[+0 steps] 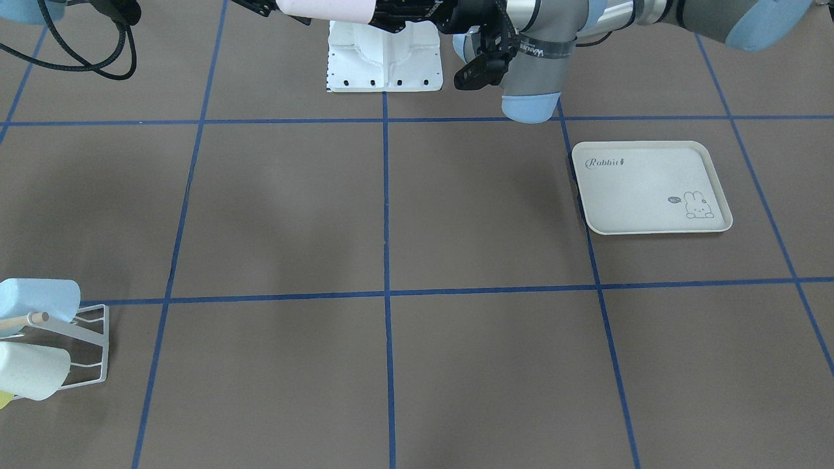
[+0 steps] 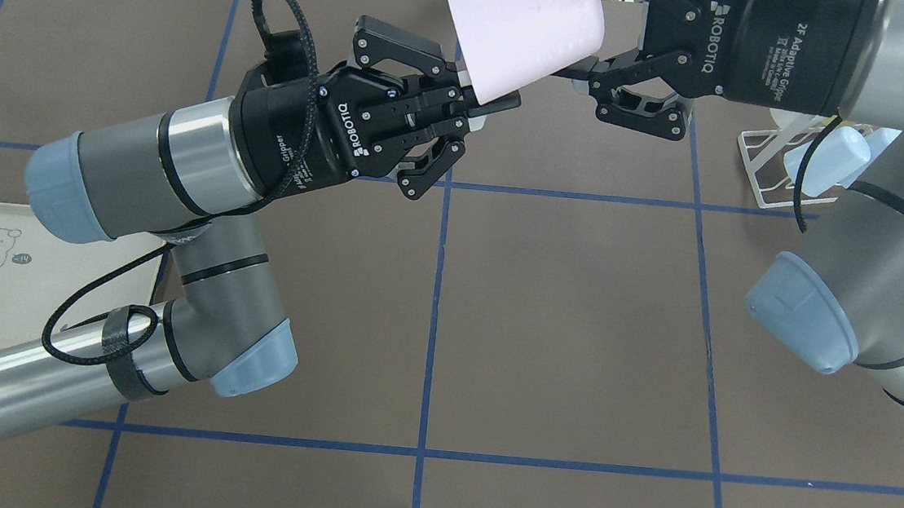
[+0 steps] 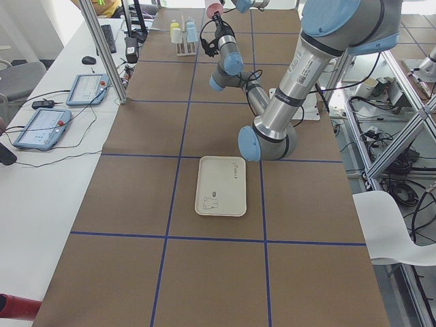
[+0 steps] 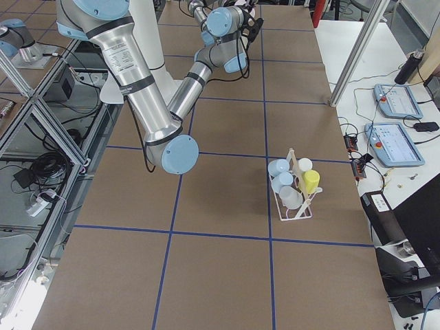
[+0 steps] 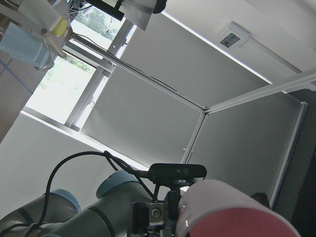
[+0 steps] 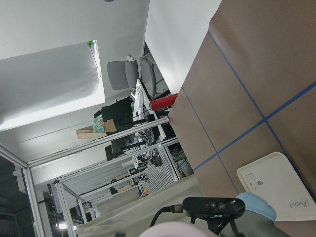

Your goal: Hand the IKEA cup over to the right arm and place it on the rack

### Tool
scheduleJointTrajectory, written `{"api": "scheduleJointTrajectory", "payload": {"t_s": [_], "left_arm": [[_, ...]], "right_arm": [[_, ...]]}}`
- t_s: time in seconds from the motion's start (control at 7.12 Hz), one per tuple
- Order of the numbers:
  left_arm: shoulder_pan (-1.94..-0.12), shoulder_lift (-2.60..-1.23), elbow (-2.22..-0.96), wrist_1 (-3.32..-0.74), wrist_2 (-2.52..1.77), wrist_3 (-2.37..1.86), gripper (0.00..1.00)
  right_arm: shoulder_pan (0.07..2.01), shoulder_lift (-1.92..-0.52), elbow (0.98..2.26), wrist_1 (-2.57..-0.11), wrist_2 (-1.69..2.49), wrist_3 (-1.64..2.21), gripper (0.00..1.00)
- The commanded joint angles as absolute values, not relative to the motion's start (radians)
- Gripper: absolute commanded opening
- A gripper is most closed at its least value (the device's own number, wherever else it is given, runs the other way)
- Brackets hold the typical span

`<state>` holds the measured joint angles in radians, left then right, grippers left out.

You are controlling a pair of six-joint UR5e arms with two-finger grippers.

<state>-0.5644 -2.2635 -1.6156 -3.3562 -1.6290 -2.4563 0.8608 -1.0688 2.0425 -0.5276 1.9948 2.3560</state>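
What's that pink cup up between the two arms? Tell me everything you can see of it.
The pink cup is a plain, pale pink tumbler, matte and plastic-looking, with no handle. It is held in mid-air, lying roughly on its side. The left gripper pinches its edge at one end. The right gripper has a finger on either side of the other end; whether they press on it cannot be told.

The tray (image 1: 651, 189) is displaying "Rabbit". The left gripper (image 2: 491, 104) is showing "ROBOTIQ" on its housing; the right gripper (image 2: 591, 68) is showing "ROBOTIQ" and "2F Adaptive Gripper".
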Motion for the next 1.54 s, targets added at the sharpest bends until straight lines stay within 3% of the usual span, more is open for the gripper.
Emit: {"api": "scheduleJointTrajectory", "payload": {"t_s": [0.0, 0.7, 1.12, 1.4], "left_arm": [[-0.569, -2.26, -1.621, -3.356, -1.632, -2.456, 0.78], [-0.594, -2.218, -1.605, -3.355, -1.637, -2.397, 0.78], [-0.636, -2.209, -1.553, -3.353, -1.637, -2.345, 0.78], [-0.643, -2.209, -1.526, -3.344, -1.637, -2.345, 0.78]], "right_arm": [[0.861, -1.071, 2.045, -0.528, 1.996, 2.359, 0.0], [0.938, -1.141, 2.036, -0.543, 2.003, 2.274, 0.0], [1.053, -1.132, 1.88, -0.813, 2.011, 1.733, 0.0], [1.18, -1.121, 1.693, -0.885, 2.061, 1.397, 0.0]]}}
